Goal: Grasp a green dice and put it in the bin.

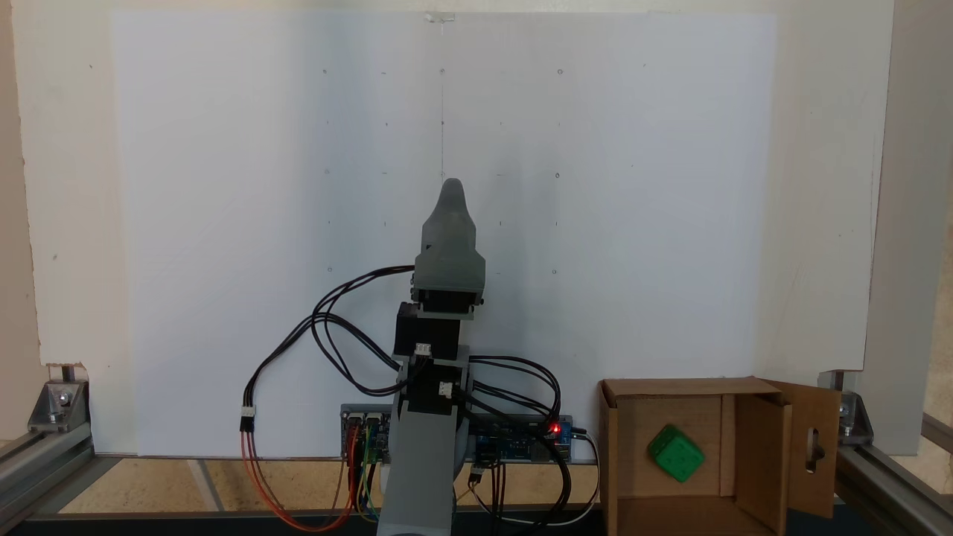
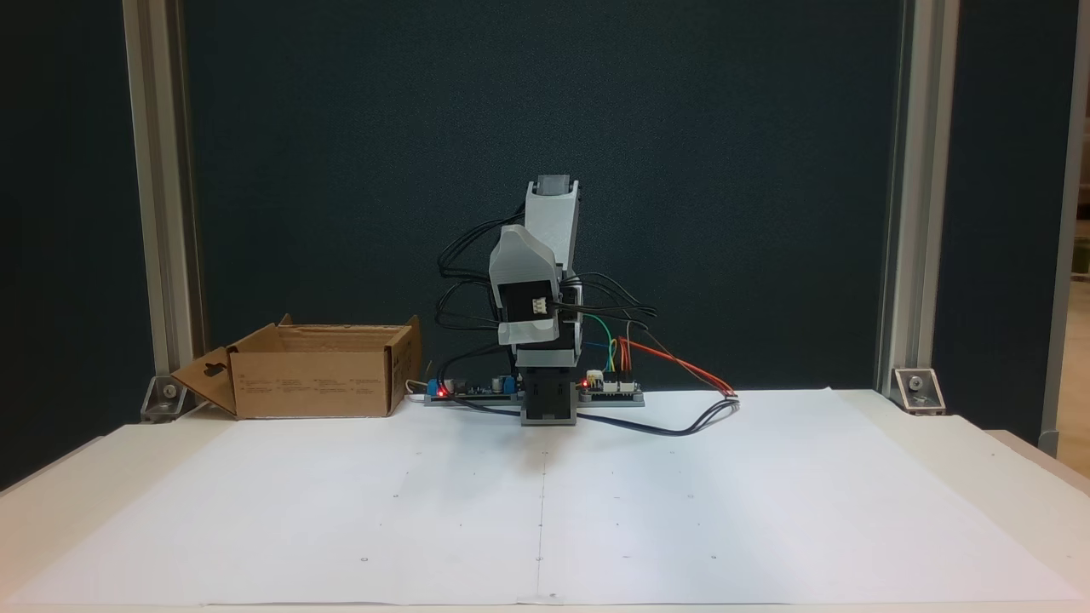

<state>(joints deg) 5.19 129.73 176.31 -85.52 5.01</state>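
White paper sheet (image 1: 223, 223) spread over the table, dotted with small marks. Grey arm (image 1: 424, 461) folded upright at the sheet's rear edge, above circuit boards (image 2: 613, 389) and looping cables (image 1: 327, 327). Gripper (image 1: 452, 195) pointing out over the sheet, jaws one behind the other; spread or pressed together, not discernible. Bin (image 1: 759, 454), open-topped, beside the arm's base, slotted flap outward. Green dice (image 1: 675, 454) on the bin floor, turned corner-on to the walls.

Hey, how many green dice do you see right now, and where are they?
1. The green dice lies inside the cardboard bin, on its floor, seen from above in a fixed view. In a fixed view from the front, the bin walls hide its inside, so nothing more can be confirmed there.
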